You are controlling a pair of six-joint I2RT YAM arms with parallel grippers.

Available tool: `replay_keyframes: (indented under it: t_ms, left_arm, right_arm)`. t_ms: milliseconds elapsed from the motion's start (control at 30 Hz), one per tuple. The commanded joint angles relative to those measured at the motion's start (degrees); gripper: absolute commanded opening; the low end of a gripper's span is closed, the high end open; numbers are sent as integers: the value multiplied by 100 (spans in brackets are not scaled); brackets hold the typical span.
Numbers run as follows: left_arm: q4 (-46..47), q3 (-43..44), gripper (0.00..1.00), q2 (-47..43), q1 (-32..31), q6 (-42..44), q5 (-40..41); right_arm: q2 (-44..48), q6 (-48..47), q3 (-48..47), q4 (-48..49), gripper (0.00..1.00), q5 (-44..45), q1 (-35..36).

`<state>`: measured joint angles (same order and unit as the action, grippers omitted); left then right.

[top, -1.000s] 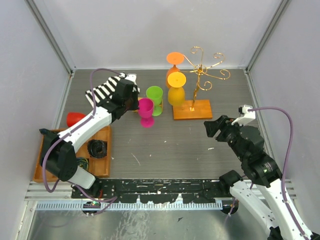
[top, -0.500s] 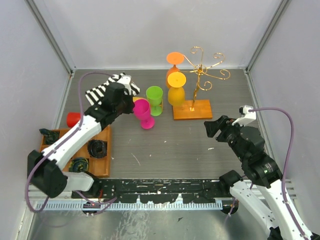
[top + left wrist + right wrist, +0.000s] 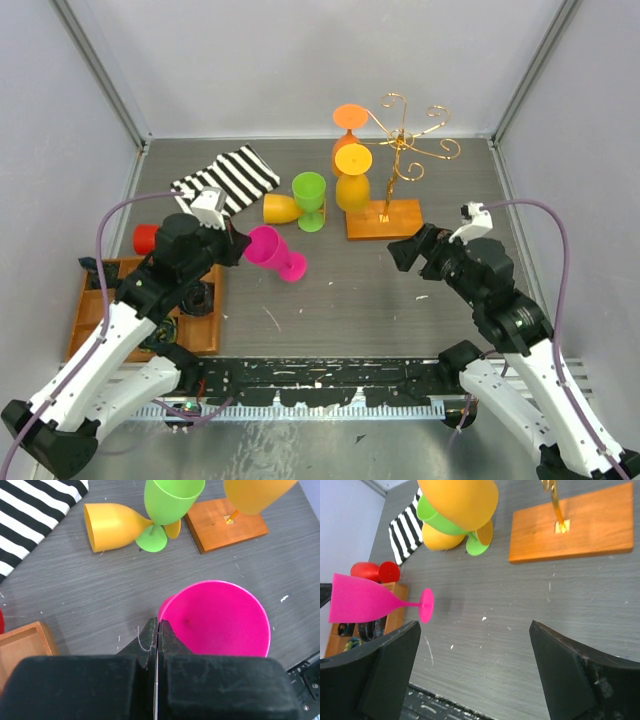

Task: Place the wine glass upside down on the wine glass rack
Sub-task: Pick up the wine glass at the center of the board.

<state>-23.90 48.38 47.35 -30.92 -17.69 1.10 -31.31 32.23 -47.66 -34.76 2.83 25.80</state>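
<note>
Top external: magenta wine glass (image 3: 266, 248) tilted, foot pointing right.

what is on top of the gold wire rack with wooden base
An orange plastic wine glass and a yellow-orange plastic wine glass hang upside down from the rack; the latter's foot hides much of the orange bowl.

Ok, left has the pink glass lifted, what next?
I'd bring the right end effector in around the stem of the pink wine glass. The left end effector is shut on its rim, the glass lies sideways in the air with its foot toward the right arm, and the right jaws stand open. A stem hold would likely let it go upside down on the wine glass rack.
</note>
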Motion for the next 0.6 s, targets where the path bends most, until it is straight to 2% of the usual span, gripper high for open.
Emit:
replay_keyframes:
  t_ms: [0, 200, 300, 433, 567]
  left_arm:
    - [-15, -255, 0, -495, -18, -436, -293]
    - [150, -573, 0, -1059, -95, -879, -117]
    - [430, -702, 0, -1186, -374, -1005, 13]
    - [756, -751, 0, -1038, -1106, -1067, 712]
    - [961, -618, 0, -513, -1812, -1281, 1487]
  right_arm:
    - [-338, 619, -2, 431, 100, -591, 13]
    - [-306, 1080, 918, 1678, 100, -1177, 16]
    - [-350, 1286, 1303, 2090, 100, -1287, 12]
    - [-514, 1402, 1686, 2365, 93, -1395, 8]
    - [-574, 1737, 2242, 3274, 79, -1904, 14]
